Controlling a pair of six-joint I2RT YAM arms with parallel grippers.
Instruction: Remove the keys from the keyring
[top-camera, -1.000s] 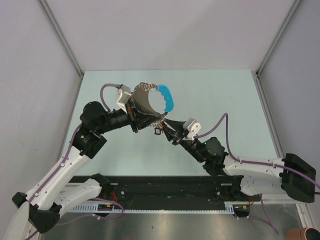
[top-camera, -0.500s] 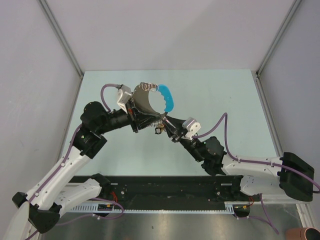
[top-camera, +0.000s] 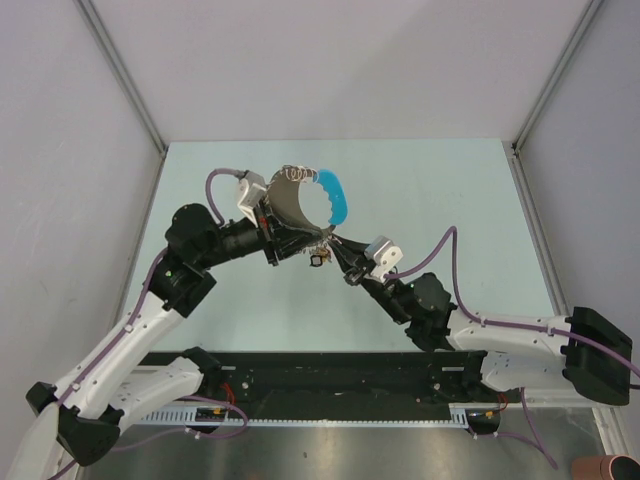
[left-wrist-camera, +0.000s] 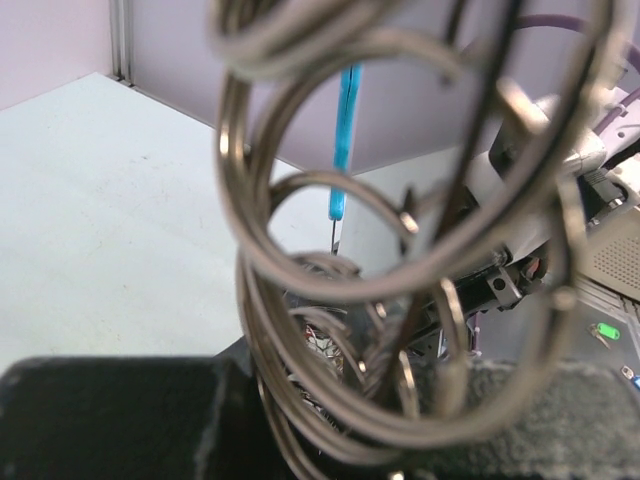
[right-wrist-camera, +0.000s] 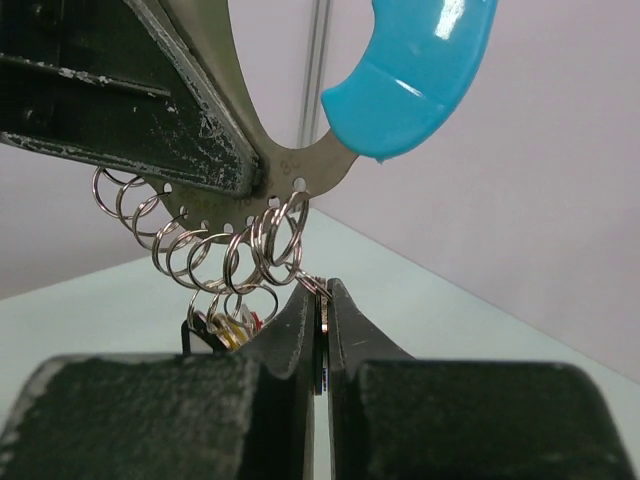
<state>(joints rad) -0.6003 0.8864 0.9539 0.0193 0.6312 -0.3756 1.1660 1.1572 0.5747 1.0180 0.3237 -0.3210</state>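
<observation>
My left gripper is shut on the keyring, a silvery metal band loop with a light-blue curved section, and holds it above the table. Several small split rings hang from holes in the band. My right gripper is just right of the loop's lower edge. In the right wrist view its jaws are shut on a thin dark key that hangs from one ring. More keys, one with a red head, dangle to the left. In the left wrist view the blurred rings fill the frame above my left gripper.
The pale green table lies below, with grey walls on three sides. The arms' black base rail runs along the near edge. Purple cables loop beside each wrist.
Both arms have shifted only slightly. The left grip is unchanged, the right gripper has closed on the key, and the keyring stays in the same place.
</observation>
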